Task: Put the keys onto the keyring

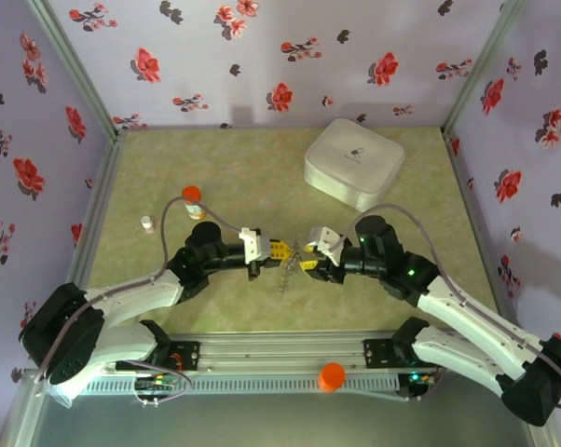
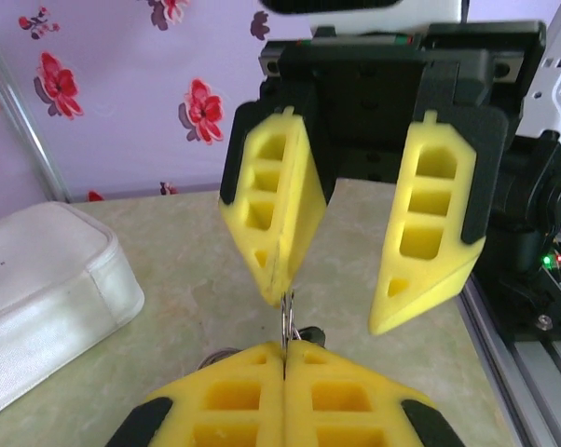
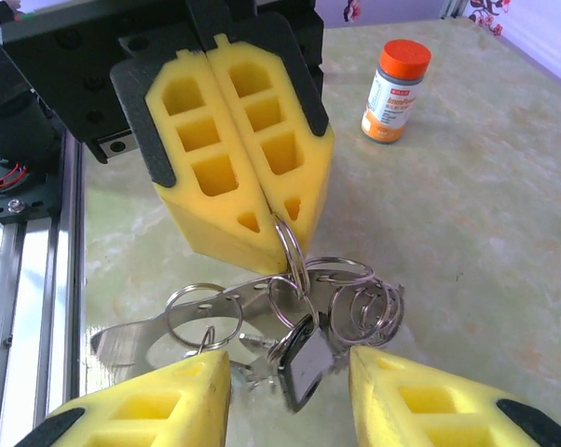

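Lilac walls [image 1: 290,56] printed with red and black flowers enclose a pale green marbled tabletop [image 1: 225,158].

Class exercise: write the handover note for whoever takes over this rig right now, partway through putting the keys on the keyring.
Left pincer: shut, pinching a metal ring edge-on.
Right pincer: open, one jaw on each side of the bundle, gripping nothing.
Things: linked rings and a dark-headed key sit just below the pinched ring, between the two pincers.
Done: ring gripped and presented.
Left: cannot tell whether any key is threaded. Check first, then probably grip the key and thread it.
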Controlling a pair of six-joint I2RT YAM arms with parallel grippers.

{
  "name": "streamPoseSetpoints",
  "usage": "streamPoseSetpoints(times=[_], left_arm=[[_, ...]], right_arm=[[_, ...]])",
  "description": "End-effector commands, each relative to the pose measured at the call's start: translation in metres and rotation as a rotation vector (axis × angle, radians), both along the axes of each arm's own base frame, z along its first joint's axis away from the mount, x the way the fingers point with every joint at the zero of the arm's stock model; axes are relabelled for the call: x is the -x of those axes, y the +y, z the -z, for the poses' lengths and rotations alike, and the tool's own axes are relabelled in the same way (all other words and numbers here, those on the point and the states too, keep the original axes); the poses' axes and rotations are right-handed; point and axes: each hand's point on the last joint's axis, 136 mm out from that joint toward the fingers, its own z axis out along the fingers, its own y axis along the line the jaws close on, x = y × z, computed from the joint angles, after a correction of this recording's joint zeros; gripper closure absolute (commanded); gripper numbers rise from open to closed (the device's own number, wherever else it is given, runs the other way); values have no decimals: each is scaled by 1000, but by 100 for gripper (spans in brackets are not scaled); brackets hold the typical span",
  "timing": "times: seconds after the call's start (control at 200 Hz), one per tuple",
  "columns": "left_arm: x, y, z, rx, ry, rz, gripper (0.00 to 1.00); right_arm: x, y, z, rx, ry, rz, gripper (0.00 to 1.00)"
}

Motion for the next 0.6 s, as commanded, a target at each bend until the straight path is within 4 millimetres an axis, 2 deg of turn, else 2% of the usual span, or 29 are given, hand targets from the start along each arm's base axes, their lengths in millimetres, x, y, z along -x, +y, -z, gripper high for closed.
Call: streamPoseSetpoints(times=[0.0, 0.155, 0.345, 0.52, 0.595], left_arm=[[-1, -1, -20, 84, -31, 0, 100], [0, -1, -22, 100, -29, 7, 100], [3, -1, -23, 110, -30, 24, 100], [11, -1, -32, 164, -55, 68, 100], [13, -2, -36, 182, -59, 89, 100]], right_arm=[[-7, 5, -6, -25, -29, 8, 63], [-12, 7, -1, -11, -29, 20, 68], [-20, 2, -1, 25, -55, 64, 86], [-15, 4, 3, 51, -31, 30, 100], [-8, 9, 8, 63, -10, -17, 100]])
